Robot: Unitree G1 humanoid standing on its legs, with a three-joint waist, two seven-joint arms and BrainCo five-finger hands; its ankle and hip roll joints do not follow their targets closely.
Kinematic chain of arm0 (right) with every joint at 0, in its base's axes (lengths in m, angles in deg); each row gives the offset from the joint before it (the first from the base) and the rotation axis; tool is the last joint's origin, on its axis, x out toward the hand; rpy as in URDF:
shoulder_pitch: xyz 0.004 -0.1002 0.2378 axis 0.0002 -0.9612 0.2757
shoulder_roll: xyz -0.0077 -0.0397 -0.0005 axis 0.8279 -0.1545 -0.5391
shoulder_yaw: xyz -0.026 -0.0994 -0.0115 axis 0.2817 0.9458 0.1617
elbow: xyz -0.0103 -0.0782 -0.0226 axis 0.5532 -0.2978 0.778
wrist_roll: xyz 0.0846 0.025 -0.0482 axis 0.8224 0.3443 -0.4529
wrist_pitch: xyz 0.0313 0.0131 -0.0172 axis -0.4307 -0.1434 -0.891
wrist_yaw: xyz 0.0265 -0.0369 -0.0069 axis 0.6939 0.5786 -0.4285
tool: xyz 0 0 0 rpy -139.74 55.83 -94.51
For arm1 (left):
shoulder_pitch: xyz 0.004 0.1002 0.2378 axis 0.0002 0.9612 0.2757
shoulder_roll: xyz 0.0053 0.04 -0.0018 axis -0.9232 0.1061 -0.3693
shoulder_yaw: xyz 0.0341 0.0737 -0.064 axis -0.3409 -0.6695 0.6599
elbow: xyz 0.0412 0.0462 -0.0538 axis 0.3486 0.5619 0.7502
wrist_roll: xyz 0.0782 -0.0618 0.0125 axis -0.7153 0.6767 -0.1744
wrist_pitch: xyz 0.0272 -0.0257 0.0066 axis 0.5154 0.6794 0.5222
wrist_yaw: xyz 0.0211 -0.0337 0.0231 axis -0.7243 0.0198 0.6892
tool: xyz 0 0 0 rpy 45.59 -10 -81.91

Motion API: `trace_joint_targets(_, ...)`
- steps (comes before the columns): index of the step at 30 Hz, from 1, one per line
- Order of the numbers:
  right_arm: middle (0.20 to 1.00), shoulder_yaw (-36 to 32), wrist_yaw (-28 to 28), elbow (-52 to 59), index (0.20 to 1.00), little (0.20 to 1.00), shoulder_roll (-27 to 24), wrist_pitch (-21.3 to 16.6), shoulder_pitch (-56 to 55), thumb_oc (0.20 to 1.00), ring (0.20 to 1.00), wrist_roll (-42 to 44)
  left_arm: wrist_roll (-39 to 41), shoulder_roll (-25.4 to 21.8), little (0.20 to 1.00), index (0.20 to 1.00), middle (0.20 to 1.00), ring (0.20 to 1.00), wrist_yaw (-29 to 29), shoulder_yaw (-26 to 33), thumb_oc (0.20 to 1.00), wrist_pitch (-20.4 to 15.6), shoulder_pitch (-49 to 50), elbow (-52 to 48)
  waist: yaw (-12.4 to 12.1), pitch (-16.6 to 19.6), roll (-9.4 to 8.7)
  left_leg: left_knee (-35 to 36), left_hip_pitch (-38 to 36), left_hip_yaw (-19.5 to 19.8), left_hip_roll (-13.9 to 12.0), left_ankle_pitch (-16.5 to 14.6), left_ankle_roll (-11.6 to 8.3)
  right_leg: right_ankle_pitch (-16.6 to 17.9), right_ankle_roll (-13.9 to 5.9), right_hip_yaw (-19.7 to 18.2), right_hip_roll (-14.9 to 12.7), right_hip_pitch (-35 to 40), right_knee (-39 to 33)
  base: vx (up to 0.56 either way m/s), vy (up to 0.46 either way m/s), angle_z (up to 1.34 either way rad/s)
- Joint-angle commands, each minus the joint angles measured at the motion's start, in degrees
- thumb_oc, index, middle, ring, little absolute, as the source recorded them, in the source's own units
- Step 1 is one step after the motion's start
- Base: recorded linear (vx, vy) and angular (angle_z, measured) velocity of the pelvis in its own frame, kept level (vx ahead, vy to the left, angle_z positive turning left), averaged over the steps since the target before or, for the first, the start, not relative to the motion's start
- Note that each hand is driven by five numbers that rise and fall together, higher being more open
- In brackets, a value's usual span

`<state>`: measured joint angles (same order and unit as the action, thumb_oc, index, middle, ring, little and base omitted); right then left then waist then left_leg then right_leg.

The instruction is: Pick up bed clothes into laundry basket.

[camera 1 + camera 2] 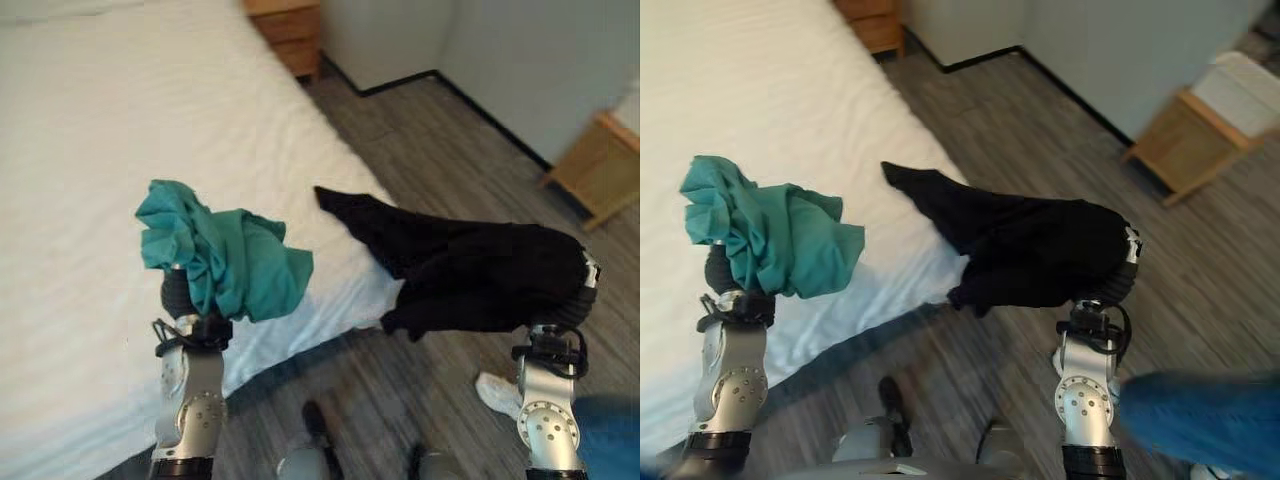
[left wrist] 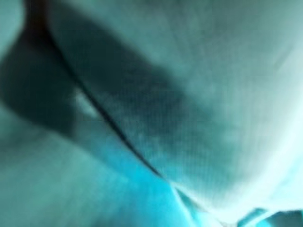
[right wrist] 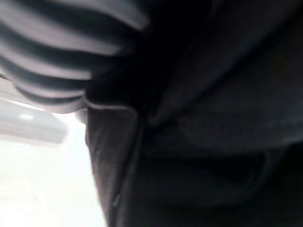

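A crumpled teal cloth (image 1: 225, 255) is bunched on top of my left hand (image 1: 178, 292), raised above the near edge of the white bed (image 1: 120, 120). In the left wrist view the teal cloth (image 2: 189, 118) lies right against the camera. A black garment (image 1: 470, 270) is draped over my right hand (image 1: 585, 290) and held above the wooden floor beside the bed. Its long end stretches back to the left, over the bed's edge. The right wrist view has the black garment (image 3: 213, 142) beside the hand's ribbed cover (image 3: 57, 42). Cloth covers both hands.
A wooden nightstand (image 1: 290, 30) stands at the head of the bed. A low wooden table (image 1: 1185, 140) with something white on it stands by the right wall. A person's leg in blue jeans (image 1: 1200, 420) and a white shoe (image 1: 497, 392) are close to my right arm.
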<state>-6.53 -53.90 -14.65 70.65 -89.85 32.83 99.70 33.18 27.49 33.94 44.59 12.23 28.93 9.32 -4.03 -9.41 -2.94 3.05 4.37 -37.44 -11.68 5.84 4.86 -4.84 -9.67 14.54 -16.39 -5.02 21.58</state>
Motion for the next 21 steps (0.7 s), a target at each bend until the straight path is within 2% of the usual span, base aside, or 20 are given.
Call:
trace_joint_targets(1, 0.200, -4.04, -0.83, 4.45, 0.200, 0.200, -0.31, -2.99, 0.64, 0.200, 0.200, -3.92, -4.28, -3.46, 0.200, 0.200, 0.200, 0.200, -2.11, 2.37, 0.200, -3.17, -1.22, -7.00, 1.96, 4.97, -1.76, 1.38, 4.09, 4.70, 3.35, 0.01, -5.95, 14.83, -1.05, 1.11, -2.16, 9.34, -16.27, -0.28, -0.154, -1.75)
trace_joint_targets(2, 0.200, -4.15, -1.07, 4.11, 0.200, 0.200, -1.23, -2.60, 0.74, 0.200, 0.200, -5.53, -4.50, -3.39, 0.200, 0.200, 0.200, 0.200, -1.95, 2.79, 0.200, -3.11, -0.32, -6.99, 2.00, 5.54, -2.19, 1.17, 4.12, 1.60, 2.06, 0.95, -6.26, 15.77, -1.65, 3.92, -2.99, 9.96, -16.07, -0.10, -0.083, -1.14)
trace_joint_targets(3, 0.200, -4.04, -1.17, 4.09, 0.200, 0.200, -1.26, -2.58, 0.71, 0.200, 0.200, -5.69, -4.52, -3.31, 0.200, 0.200, 0.200, 0.200, -1.95, 2.84, 0.200, -3.10, -0.16, -7.06, 1.81, 5.62, -2.22, 1.22, 3.96, 1.29, 2.05, 1.03, -6.39, 15.92, -1.68, 3.66, -3.00, 9.97, -16.27, -0.29, -0.412, -1.32)
trace_joint_targets(4, 0.200, -5.19, -1.99, 4.50, 0.200, 0.200, -4.15, -0.91, -0.21, 0.200, 0.200, -10.55, -5.77, -3.68, 0.200, 0.200, 0.200, 0.200, -1.31, 4.54, 0.200, -2.92, 1.12, -6.91, 2.46, 6.21, -2.63, 0.88, 3.05, -4.65, -2.45, 4.93, -8.89, 11.82, -1.43, 7.53, -1.72, 9.08, -18.50, -0.21, -0.476, -1.54)
trace_joint_targets(5, 0.200, -7.06, -2.13, 5.00, 0.200, 0.200, -5.35, -0.53, -1.62, 0.200, 0.200, -12.57, -6.35, -3.52, 0.200, 0.200, 0.200, 0.200, -1.16, 5.27, 0.200, -2.67, 1.14, -6.63, 3.49, 5.80, -2.39, 0.79, 2.55, -5.83, -4.10, 6.69, -10.38, 8.94, -0.48, 6.86, -0.07, 8.70, -19.92, -0.21, -0.510, -1.54)
trace_joint_targets(6, 0.200, -7.07, -2.29, 5.25, 0.200, 0.200, -5.41, -0.39, -1.76, 0.200, 0.200, -12.79, -6.42, -3.35, 0.200, 0.200, 0.200, 0.200, -1.16, 5.23, 0.200, -2.62, 1.14, -6.63, 3.18, 5.71, -2.09, 0.81, 2.28, -5.97, -4.72, 7.18, -10.93, 8.56, 0.00, 6.67, 0.50, 8.79, -19.90, -0.15, -0.571, -1.84)
trace_joint_targets(7, 0.200, -11.81, -3.21, 5.31, 0.200, 0.200, -7.50, 0.11, -5.70, 0.200, 0.200, -17.43, -9.10, -3.14, 0.200, 0.200, 0.200, 0.200, 0.05, 4.94, 0.200, -2.04, 0.83, -5.74, 5.29, 4.44, -1.55, 0.16, 3.07, -6.81, -8.92, 11.74, -14.67, 6.04, 1.65, 4.88, 5.57, 9.31, -25.29, -0.11, -0.445, -1.59)
trace_joint_targets(8, 0.200, -11.93, -3.26, 5.43, 0.200, 0.200, -7.54, 0.16, -5.80, 0.200, 0.200, -17.52, -9.24, -3.03, 0.200, 0.200, 0.200, 0.200, 0.14, 4.75, 0.200, -2.05, 0.76, -5.72, 5.10, 4.42, -1.23, 0.04, 3.13, -6.74, -9.47, 12.08, -14.92, 6.26, 2.00, 4.92, 6.14, 9.52, -25.79, -0.17, -0.578, -1.05)
trace_joint_targets(9, 0.200, -14.16, -4.40, 5.55, 0.200, 0.200, -7.91, 0.41, -6.67, 0.200, 0.200, -18.72, -9.18, -2.59, 0.200, 0.200, 0.200, 0.200, -0.49, 3.89, 0.200, -1.82, 0.22, -5.78, 6.20, 3.46, -0.88, -1.22, 3.91, -5.69, -11.18, 13.53, -16.37, 5.44, 2.97, 3.50, 8.33, 9.50, -26.38, -0.16, -0.430, -0.23)
trace_joint_targets(10, 0.200, -13.74, -5.40, 4.31, 0.200, 0.200, -10.30, 0.30, -5.79, 0.200, 0.200, -20.00, -8.47, -1.37, 0.200, 0.200, 0.200, 0.200, -0.40, 2.18, 0.200, -1.90, -0.42, -4.76, 5.48, 0.37, -1.50, -6.62, 5.54, 5.40, -10.63, 12.27, -16.49, 4.52, 4.01, 0.68, 9.96, 10.08, -26.58, -0.16, -0.411, -0.21)
trace_joint_targets(11, 0.200, -13.84, -5.40, 4.17, 0.200, 0.200, -10.40, 0.26, -5.56, 0.200, 0.200, -19.98, -8.48, -1.32, 0.200, 0.200, 0.200, 0.200, -0.41, 2.15, 0.200, -1.97, -0.66, -4.65, 5.59, 0.03, -1.29, -7.25, 5.80, 5.77, -10.93, 12.02, -16.50, 4.52, 4.10, 0.86, 10.15, 10.26, -26.58, -0.27, -0.425, -1.25)
trace_joint_targets(12, 0.200, -9.58, -4.47, 1.27, 0.200, 0.200, -11.67, 0.26, -1.93, 0.200, 0.200, -21.57, -9.43, 0.10, 0.200, 0.200, 0.200, 0.200, -0.55, 0.38, 0.200, -2.04, -0.67, -3.71, 2.12, -2.16, -2.25, -12.48, 6.54, 28.91, -1.35, 6.67, -12.62, 5.98, 5.77, -5.36, 11.43, 8.73, -26.10, -0.17, -0.321, -1.90)
trace_joint_targets(13, 0.200, -9.21, -4.42, 0.71, 0.200, 0.200, -12.55, 1.16, -1.06, 0.200, 0.200, -23.40, -9.83, 1.11, 0.200, 0.200, 0.200, 0.200, -0.83, 0.24, 0.200, -1.48, -0.14, -3.48, 1.30, -2.43, -2.97, -14.60, 6.64, 34.55, 2.19, 3.14, -11.24, 6.57, 6.32, -8.48, 12.15, 8.08, -25.81, -0.17, -0.313, -2.59)
trace_joint_targets(14, 0.200, -9.22, -4.44, 0.71, 0.200, 0.200, -12.56, 1.17, -1.01, 0.200, 0.200, -23.42, -9.84, 1.14, 0.200, 0.200, 0.200, 0.200, -0.83, 0.25, 0.200, -1.47, -0.17, -3.50, 1.28, -2.42, -2.93, -14.80, 6.85, 34.53, 2.19, 3.13, -11.16, 6.67, 6.29, -8.51, 12.14, 7.96, -25.79, 0.05, -0.323, -2.84)
trace_joint_targets(15, 0.200, -10.01, -3.73, 0.50, 0.200, 0.200, -12.70, 2.13, -1.43, 0.200, 0.200, -25.09, -9.46, 3.54, 0.200, 0.200, 0.200, 0.200, -2.09, 0.54, 0.200, -0.52, 2.10, -3.32, 0.88, -2.02, -3.79, -17.56, 6.38, 38.62, 8.49, -2.33, -8.61, 7.73, 7.13, -14.39, 14.32, 7.64, -26.22, 0.11, -0.240, -2.43)
trace_joint_targets(16, 0.200, -9.83, -3.43, 0.10, 0.200, 0.200, -12.70, 2.35, -1.85, 0.200, 0.200, -26.06, -9.29, 4.09, 0.200, 0.200, 0.200, 0.200, -2.54, 0.80, 0.200, -0.33, 2.40, -3.22, 0.99, -1.61, -3.83, -17.99, 5.78, 39.69, 11.63, -4.69, -7.26, 8.22, 7.17, -16.80, 15.31, 7.55, -26.18, 0.11, -0.242, -1.78)
trace_joint_targets(17, 0.200, -9.83, -3.45, 0.12, 0.200, 0.200, -12.69, 2.35, -1.85, 0.200, 0.200, -26.08, -9.29, 4.09, 0.200, 0.200, 0.200, 0.200, -2.56, 0.81, 0.200, -0.34, 2.39, -3.22, 0.87, -1.55, -3.90, -17.86, 5.86, 39.53, 11.66, -4.47, -7.22, 8.36, 7.14, -16.95, 15.25, 7.38, -26.20, 0.08, -0.070, -1.16)
trace_joint_targets(19, 0.200, -9.80, -2.97, -0.78, 0.200, 0.200, -12.71, 3.67, -2.81, 0.200, 0.200, -28.32, -9.96, 4.15, 0.200, 0.200, 0.200, 0.200, -2.55, 0.47, 0.200, 0.23, 2.81, -2.87, 0.90, -0.57, -3.35, -16.09, 4.22, 41.52, 16.47, -7.47, -4.97, 9.33, 7.02, -21.82, 17.26, 7.03, -26.16, 0.09, -0.049, -1.52)
trace_joint_targets(21, 0.200, -10.40, -3.10, -0.38, 0.200, 0.200, -12.81, 4.84, -3.83, 0.200, 0.200, -31.44, -9.94, 4.22, 0.200, 0.200, 0.200, 0.200, -2.47, 0.80, 0.200, 0.32, 3.33, -2.62, 1.40, 0.93, -2.32, -10.88, 1.68, 41.81, 17.67, -6.50, -3.96, 10.51, 6.61, -24.89, 18.77, 6.06, -26.44, 0.10, 0.005, -0.99)
